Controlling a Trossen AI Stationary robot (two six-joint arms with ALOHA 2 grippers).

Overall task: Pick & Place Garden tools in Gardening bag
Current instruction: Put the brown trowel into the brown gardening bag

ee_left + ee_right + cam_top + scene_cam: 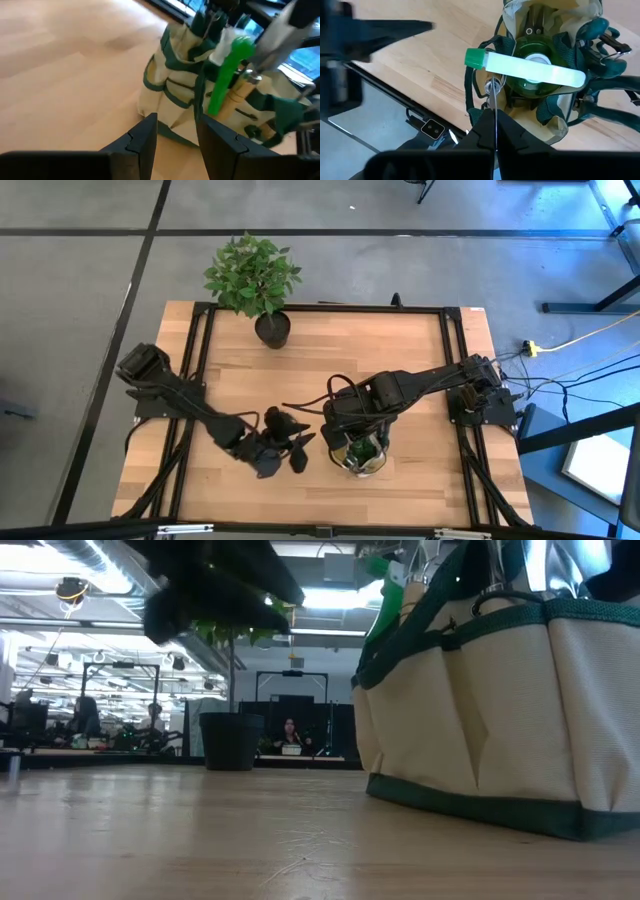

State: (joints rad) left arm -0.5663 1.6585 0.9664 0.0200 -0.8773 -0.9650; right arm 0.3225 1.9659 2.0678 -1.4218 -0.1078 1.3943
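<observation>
The gardening bag [364,457], cream with green trim, stands on the table near its near edge and fills the right of the low view [500,720]. A green spray bottle [535,80] stands in it, its nozzle bar [520,66] across the top. Dark-handled tools [600,35] sit in its side pockets. My right gripper [495,131] is above the bag, shut on a wooden-handled metal tool [245,85]. My left gripper [176,137] is open and empty just left of the bag, well above the table. My right gripper pinches the tool's thin metal blade [494,112], seen edge-on, between its two fingers. The fingers point down from above. The tool hangs upright, with its wooden handle [239,95] down at the bag's left rim beside the spray bottle; its lower end is hidden.
A leafy plant [250,272] in a black pot [272,329] stands at the table's far edge, also in the low view [230,740]. Bare wood lies left of the bag and between the bag and the pot. People sit in the room beyond.
</observation>
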